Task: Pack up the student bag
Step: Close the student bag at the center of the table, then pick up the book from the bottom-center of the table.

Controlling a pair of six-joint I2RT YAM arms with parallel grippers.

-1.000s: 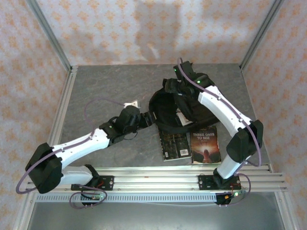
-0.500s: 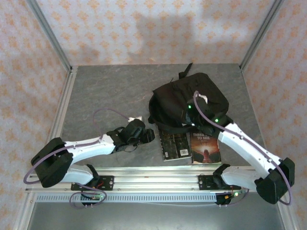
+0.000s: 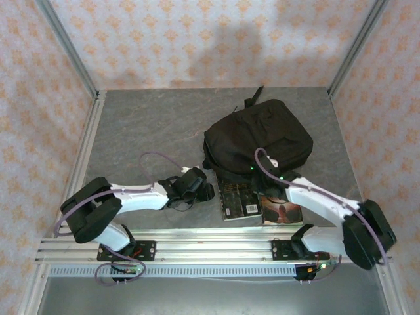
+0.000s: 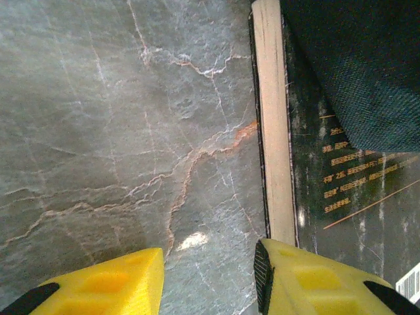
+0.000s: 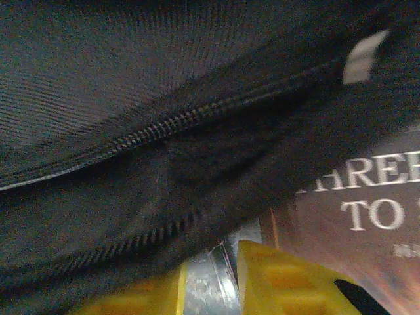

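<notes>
- On the grey veined desk (image 3: 151,125), right of centre: the student bag (image 3: 259,134), large, black, soft woven fabric, lying flat.
- Bulges slightly and creases over the top, with a dark strap end (image 3: 254,96) poking out at the far edge.
- Overlaps, along its near edge, the far ends of two books lying side by side: a dark book (image 3: 237,200) on the left and a brown book (image 3: 287,211) titled "THREE DAYS TO SEE" on the right.
- Up close in the right wrist view: coarse weave, a zip line (image 5: 164,131) running slantwise and a small white tag (image 5: 361,59).
- Left pincer (image 4: 210,259) low at the dark book's left side, yellow fingers part open, one over bare desk, the other at the book's pale page edge (image 4: 274,131); nothing held.
- Right pincer (image 5: 211,262) close against the bag's near edge beside the brown book, fingers a narrow gap apart with the dark book's edge between; nothing gripped.
</notes>
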